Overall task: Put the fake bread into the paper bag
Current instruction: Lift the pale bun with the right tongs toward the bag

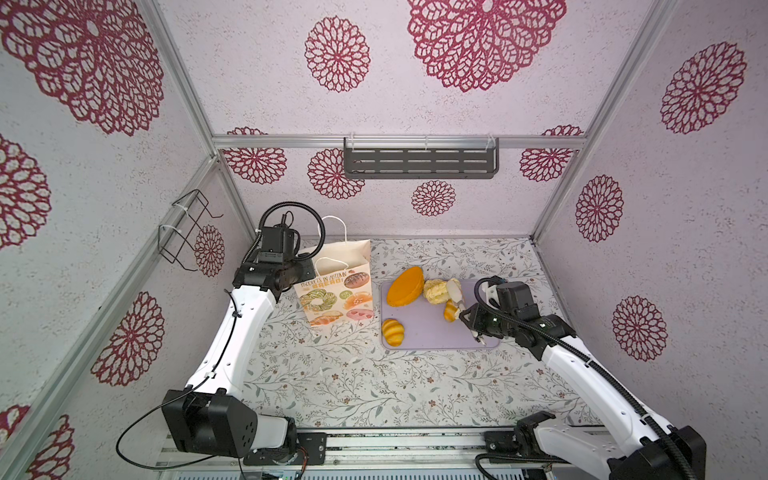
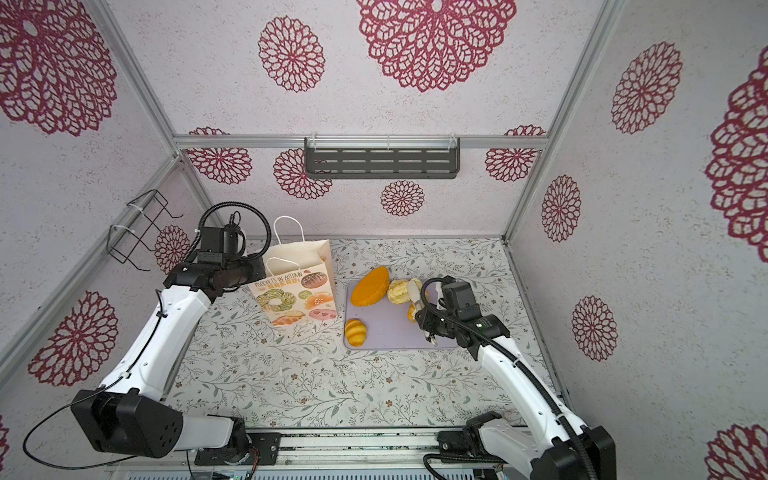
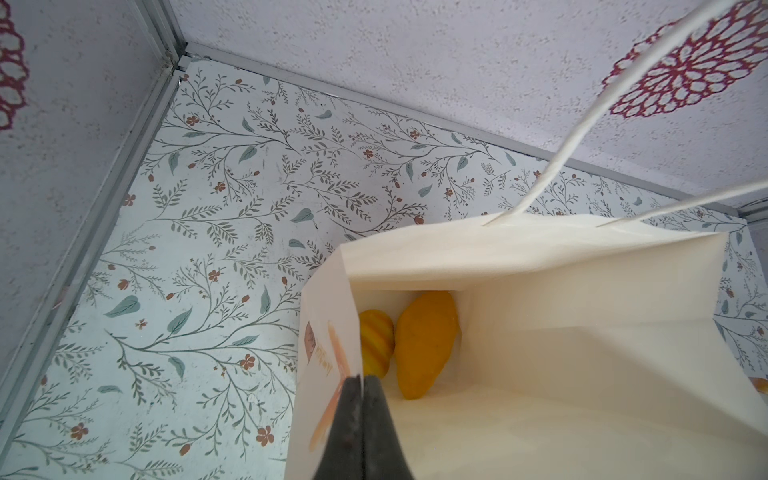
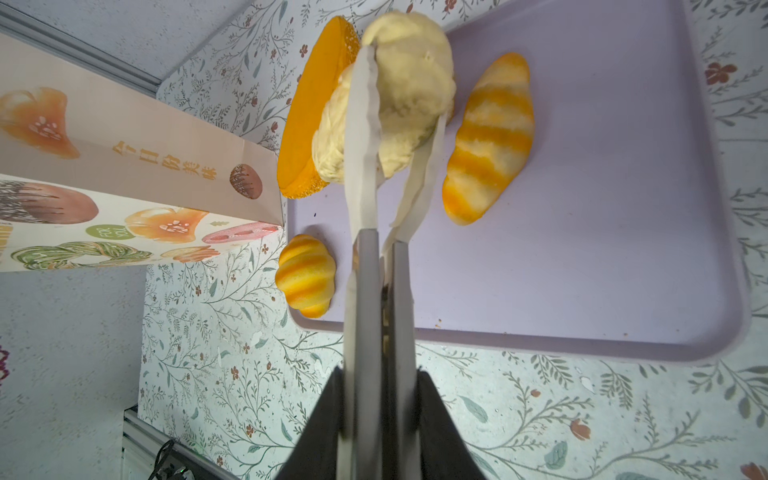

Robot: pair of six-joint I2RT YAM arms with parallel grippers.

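My left gripper [image 3: 363, 384] pinches the paper bag [image 3: 561, 365], two loaves [image 3: 424, 345] inside; right gripper [image 4: 379, 374] clamps tongs [image 4: 363, 166] on a bun [image 4: 411, 83]; five pieces [image 1: 405, 286] to go.

Mid-frame, the pincer [image 4: 379, 376] clamped metal tongs [image 4: 368, 291] whose white tips gripped a pale bun [image 4: 411, 83], near a striped loaf [image 4: 490, 137] lying on the lilac tray [image 4: 602, 257].

One paper bag [image 1: 338, 291]. One purple tray [image 1: 432, 336]. One pair of tongs [image 4: 363, 145]. Seven pieces of fake bread [image 1: 405, 286]: two inside the bag, five outside it. Of those seven, three striped, two plain orange, two pale and lumpy. Two robot arms [image 1: 232, 332].
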